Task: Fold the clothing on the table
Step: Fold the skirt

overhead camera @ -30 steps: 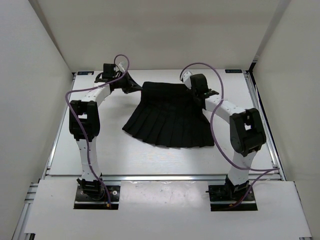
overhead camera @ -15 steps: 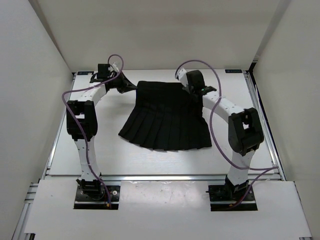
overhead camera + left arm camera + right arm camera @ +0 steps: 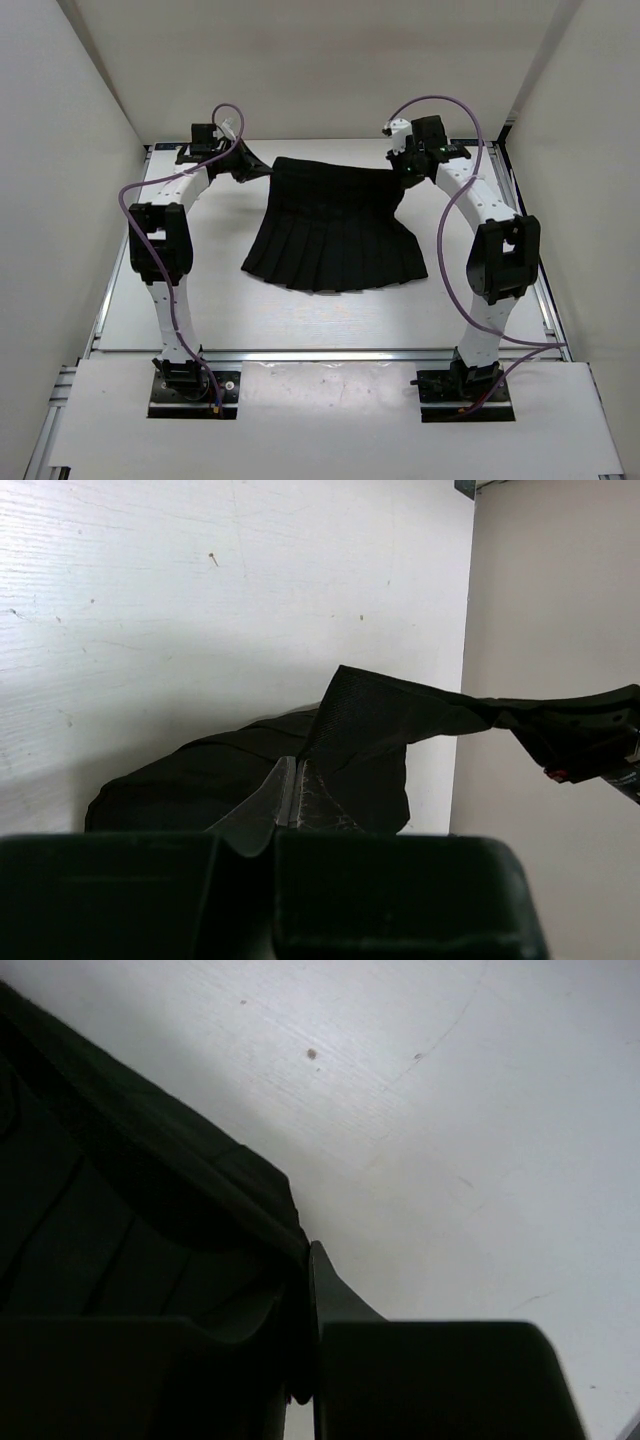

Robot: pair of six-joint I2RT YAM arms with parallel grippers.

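Note:
The clothing is a black pleated skirt spread on the white table, waistband at the far side, stretched between both arms. My left gripper is shut on the waistband's left corner; the left wrist view shows its fingers pressed together on black cloth. At the waistband's right corner my right gripper is shut on the fabric, the cloth pinched between its fingers. The waistband hangs slightly lifted between the two grippers. The pleated hem rests on the table toward the near side.
White walls enclose the table on the left, right and far sides. An aluminium rail runs along the near edge by the arm bases. Purple cables loop above both arms.
The right gripper has swung right and toward the far wall with its corner, pulling the waistband taut. The left gripper shifted a little left. The hem slid slightly.

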